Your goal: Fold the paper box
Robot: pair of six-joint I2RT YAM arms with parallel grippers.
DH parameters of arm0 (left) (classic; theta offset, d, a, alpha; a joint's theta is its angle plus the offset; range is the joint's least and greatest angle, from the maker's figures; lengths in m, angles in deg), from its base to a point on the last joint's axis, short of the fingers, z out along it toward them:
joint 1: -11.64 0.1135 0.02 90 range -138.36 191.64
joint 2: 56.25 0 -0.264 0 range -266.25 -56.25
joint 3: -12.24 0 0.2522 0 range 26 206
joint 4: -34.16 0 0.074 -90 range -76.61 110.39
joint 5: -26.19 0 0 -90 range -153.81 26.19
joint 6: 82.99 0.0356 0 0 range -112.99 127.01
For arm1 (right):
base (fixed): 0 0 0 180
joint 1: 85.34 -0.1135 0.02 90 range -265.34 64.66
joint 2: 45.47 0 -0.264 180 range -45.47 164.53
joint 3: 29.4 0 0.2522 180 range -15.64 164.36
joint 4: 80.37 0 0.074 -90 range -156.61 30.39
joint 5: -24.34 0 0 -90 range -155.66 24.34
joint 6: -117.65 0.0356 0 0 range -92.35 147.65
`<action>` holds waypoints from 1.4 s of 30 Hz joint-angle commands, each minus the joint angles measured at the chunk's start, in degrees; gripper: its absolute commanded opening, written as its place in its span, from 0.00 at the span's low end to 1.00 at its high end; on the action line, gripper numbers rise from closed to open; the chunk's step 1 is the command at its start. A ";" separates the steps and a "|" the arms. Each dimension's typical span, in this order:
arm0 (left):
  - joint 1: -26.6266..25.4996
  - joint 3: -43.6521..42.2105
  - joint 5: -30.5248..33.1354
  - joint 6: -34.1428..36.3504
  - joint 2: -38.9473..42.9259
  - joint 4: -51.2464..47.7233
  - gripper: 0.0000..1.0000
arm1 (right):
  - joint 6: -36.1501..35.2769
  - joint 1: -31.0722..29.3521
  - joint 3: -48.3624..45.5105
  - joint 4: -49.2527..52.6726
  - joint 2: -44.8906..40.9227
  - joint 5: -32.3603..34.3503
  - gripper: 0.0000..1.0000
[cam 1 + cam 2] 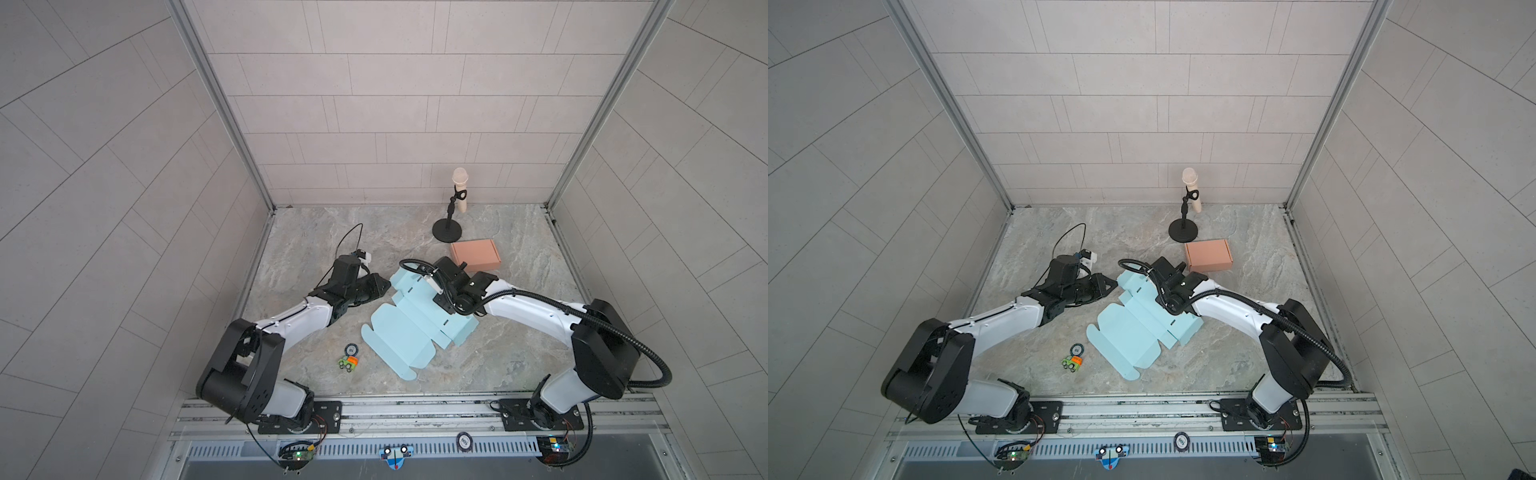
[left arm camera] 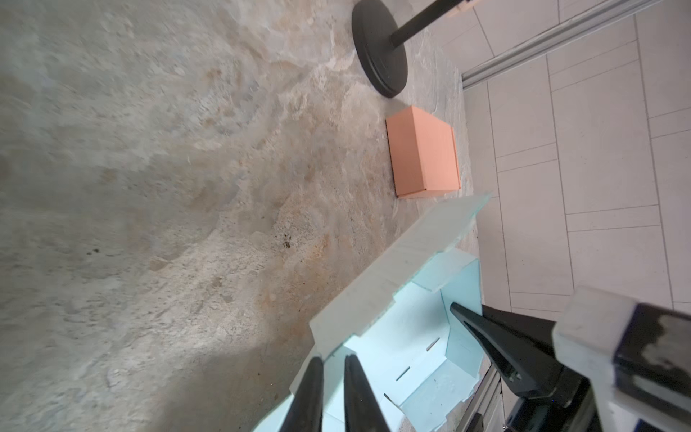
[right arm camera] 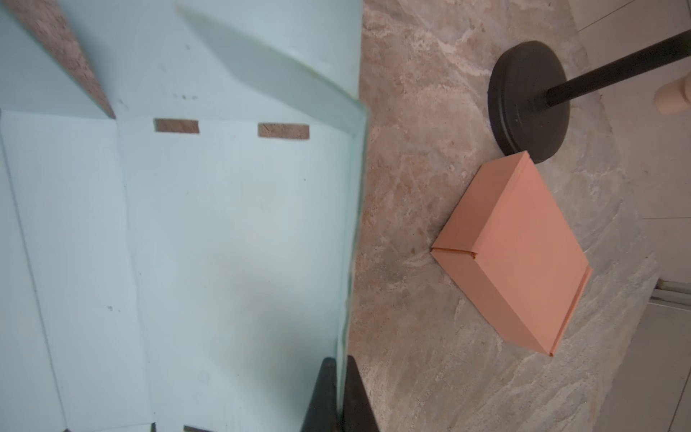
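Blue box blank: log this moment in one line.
blue box blank: partly folded | left gripper: slightly open at its raised side | right gripper: shut on its edge

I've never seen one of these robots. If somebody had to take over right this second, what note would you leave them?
Left gripper: jaws slightly apart at the corner of a raised wall; no firm grip visible.
Right gripper: shut on an upturned edge of the sheet.
Blue paper box: mid-table, mostly a flat sheet; a folded peach box sits behind it.
Done: far-end walls partly lifted.
Left: remaining walls, flaps, lid.
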 commanded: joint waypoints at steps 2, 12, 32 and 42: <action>2.78 -0.06 -2.01 -0.06 1.15 2.98 0.16 | -7.04 -0.86 -2.04 -4.11 -4.41 3.91 0.00; 7.93 5.60 -4.37 -2.53 -13.42 13.48 0.16 | -18.12 -4.25 -0.22 -5.14 -2.52 10.63 0.00; 1.54 0.22 -11.59 -2.98 -21.21 27.55 0.20 | -39.01 -10.81 -9.06 -31.83 3.23 26.25 0.00; -0.26 -9.21 -9.78 -1.32 -16.09 32.76 0.21 | -44.08 -13.10 -13.94 -39.84 0.82 27.05 0.00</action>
